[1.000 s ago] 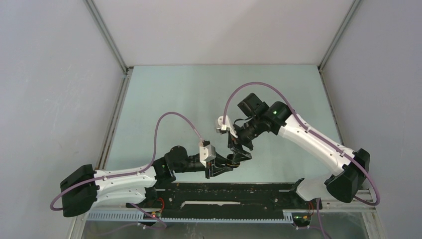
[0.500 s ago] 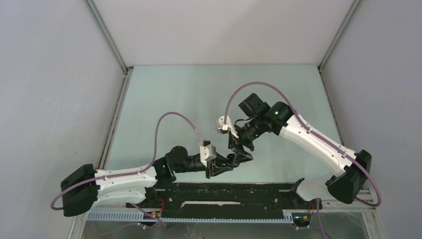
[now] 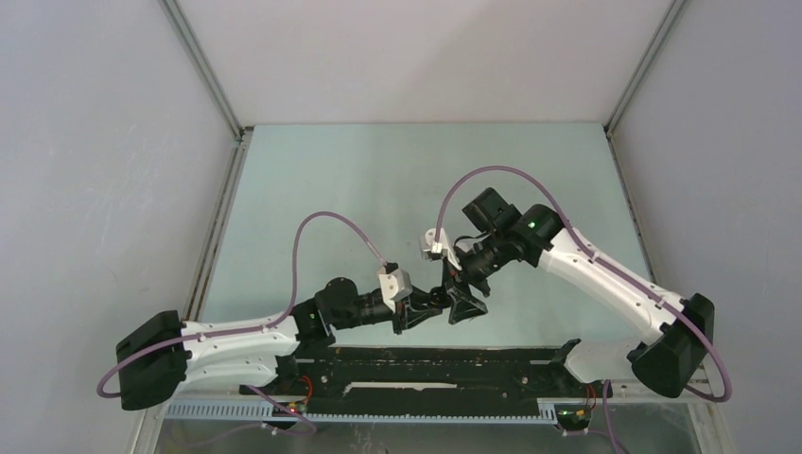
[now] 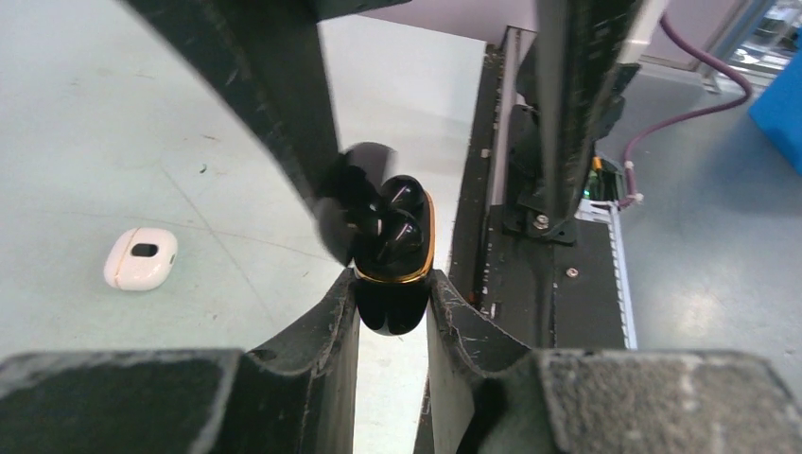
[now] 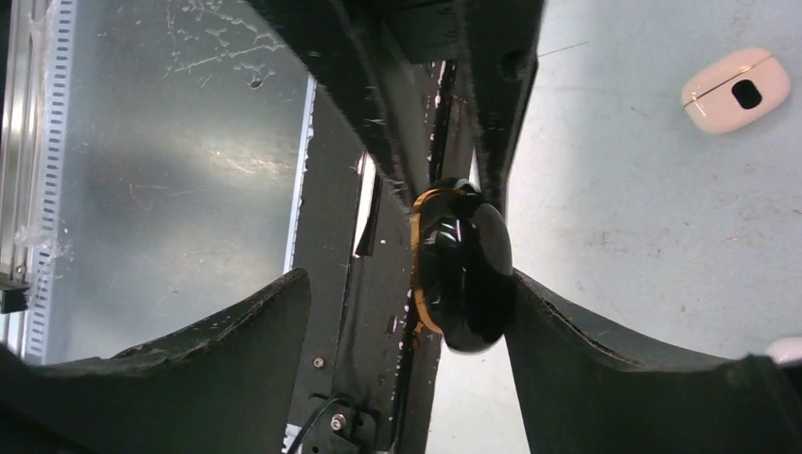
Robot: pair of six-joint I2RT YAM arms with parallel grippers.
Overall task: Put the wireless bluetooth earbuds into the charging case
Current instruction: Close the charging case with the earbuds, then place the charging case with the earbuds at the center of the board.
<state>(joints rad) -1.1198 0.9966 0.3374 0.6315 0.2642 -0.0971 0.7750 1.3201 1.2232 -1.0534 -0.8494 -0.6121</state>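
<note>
Black charging case (image 4: 392,307), gold rim (image 4: 393,277), white case (image 4: 140,258), pale green table (image 4: 85,123)

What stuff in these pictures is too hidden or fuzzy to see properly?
- Left wrist view: the lid of the black charging case is blurred, and how deep the black earbuds sit is unclear.
- Top view: the left gripper and right gripper hide that case.
- Right wrist view: a white thing is cut off at the lower right edge.

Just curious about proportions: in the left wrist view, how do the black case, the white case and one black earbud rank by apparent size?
1. black case, though it sits nearest the camera, so its lead is unsure
2. white case
3. black earbud, clearly smallest
</note>
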